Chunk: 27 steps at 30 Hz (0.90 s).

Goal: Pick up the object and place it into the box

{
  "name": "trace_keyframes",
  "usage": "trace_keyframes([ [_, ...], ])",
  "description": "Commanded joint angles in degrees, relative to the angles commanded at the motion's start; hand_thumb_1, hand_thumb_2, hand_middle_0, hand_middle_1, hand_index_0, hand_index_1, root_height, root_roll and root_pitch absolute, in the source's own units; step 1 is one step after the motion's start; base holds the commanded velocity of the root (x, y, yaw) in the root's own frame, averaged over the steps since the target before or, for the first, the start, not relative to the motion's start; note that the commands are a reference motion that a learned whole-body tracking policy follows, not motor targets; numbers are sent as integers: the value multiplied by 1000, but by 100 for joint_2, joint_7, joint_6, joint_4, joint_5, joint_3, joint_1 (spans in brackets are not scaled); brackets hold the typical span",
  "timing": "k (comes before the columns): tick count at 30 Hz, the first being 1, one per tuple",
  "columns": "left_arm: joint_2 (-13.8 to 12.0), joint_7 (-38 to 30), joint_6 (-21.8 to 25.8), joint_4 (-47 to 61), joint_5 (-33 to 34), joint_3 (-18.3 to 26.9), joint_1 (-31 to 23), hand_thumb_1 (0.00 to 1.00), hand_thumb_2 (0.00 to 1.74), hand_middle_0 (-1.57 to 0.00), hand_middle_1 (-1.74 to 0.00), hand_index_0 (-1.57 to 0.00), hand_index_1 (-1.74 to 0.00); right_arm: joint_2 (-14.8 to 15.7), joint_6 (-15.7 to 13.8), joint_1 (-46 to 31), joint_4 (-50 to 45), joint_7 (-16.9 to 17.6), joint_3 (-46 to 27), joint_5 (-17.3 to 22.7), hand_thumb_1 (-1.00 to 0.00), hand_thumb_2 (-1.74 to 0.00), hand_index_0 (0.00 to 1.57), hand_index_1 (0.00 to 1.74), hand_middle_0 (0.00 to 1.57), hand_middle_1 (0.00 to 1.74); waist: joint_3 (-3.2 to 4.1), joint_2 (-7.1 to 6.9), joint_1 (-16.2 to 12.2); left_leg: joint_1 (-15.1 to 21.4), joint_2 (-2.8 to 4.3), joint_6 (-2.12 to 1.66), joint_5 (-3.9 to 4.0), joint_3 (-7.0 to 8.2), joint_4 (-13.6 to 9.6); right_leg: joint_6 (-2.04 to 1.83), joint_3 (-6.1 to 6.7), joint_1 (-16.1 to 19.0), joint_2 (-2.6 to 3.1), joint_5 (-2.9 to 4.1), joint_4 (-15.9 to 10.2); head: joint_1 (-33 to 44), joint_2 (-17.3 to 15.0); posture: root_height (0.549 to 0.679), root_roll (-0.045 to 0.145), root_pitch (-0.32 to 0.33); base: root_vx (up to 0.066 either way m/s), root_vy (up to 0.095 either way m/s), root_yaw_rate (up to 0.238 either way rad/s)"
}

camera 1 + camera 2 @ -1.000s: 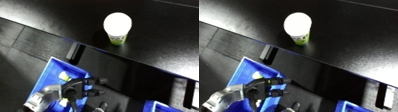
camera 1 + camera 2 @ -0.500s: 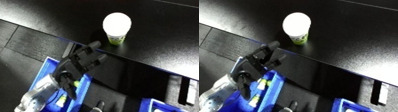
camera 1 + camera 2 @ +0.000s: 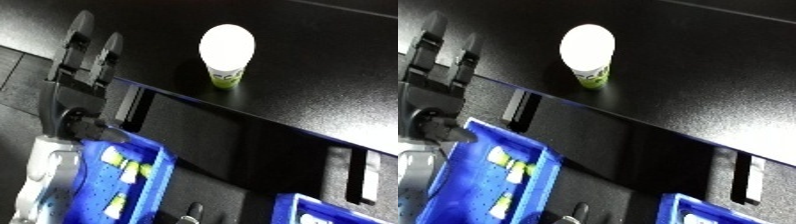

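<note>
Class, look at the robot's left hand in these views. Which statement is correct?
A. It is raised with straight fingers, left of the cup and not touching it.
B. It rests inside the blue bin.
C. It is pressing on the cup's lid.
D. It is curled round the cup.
A: the left hand is up over the dark table with fingers straight, and a clear gap separates it from the cup.

A white-lidded cup (image 3: 226, 56) with a green-printed side stands upright on the black table. The blue bin (image 3: 152, 176) sits below the table's edge, seemingly holding small yellowish items.
</note>
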State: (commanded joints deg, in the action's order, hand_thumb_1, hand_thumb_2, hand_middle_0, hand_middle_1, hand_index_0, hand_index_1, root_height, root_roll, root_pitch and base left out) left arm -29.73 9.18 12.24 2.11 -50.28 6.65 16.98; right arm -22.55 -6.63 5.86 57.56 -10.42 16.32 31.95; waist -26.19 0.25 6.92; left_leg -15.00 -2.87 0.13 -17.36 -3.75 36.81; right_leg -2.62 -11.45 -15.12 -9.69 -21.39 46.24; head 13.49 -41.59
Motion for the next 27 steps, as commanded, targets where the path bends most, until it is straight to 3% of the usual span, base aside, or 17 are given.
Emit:
trace_keyframes([
  [7,-244,-1058,-116,-196,1058,-435,448,0,0,0,0,0,0,-62,65,114,1,-104,136,108,0,0,0,0,0,0,17,-7,-184,-19,60,10,-45,100,101,5,105,-53,55,-22,46,282,162,635,39,-103,40,8,-104],
  [12,-414,-1559,-364,-428,1412,-793,775,0,0,0,0,0,0,-129,189,174,-95,-112,241,50,0,0,0,0,0,0,0,-2,-340,-50,107,20,-79,182,195,10,207,-138,103,-27,111,474,273,633,37,-106,44,21,-105],
  [21,-490,-1773,-582,-1120,1545,-1374,1477,0,0,0,0,0,0,-194,340,339,-114,-111,394,-22,0,0,0,0,0,0,-52,-19,-562,-153,166,67,-188,318,440,13,367,-332,171,-29,254,795,440,629,33,-106,42,13,-82],
  [27,-496,-1810,-663,-1428,1591,-1669,1871,0,0,0,0,0,0,-186,373,428,-139,-90,464,35,0,0,0,0,0,0,-93,-22,-660,-191,175,96,-251,411,529,-3,433,-416,178,-15,293,909,500,628,30,-105,34,-7,-49],
])
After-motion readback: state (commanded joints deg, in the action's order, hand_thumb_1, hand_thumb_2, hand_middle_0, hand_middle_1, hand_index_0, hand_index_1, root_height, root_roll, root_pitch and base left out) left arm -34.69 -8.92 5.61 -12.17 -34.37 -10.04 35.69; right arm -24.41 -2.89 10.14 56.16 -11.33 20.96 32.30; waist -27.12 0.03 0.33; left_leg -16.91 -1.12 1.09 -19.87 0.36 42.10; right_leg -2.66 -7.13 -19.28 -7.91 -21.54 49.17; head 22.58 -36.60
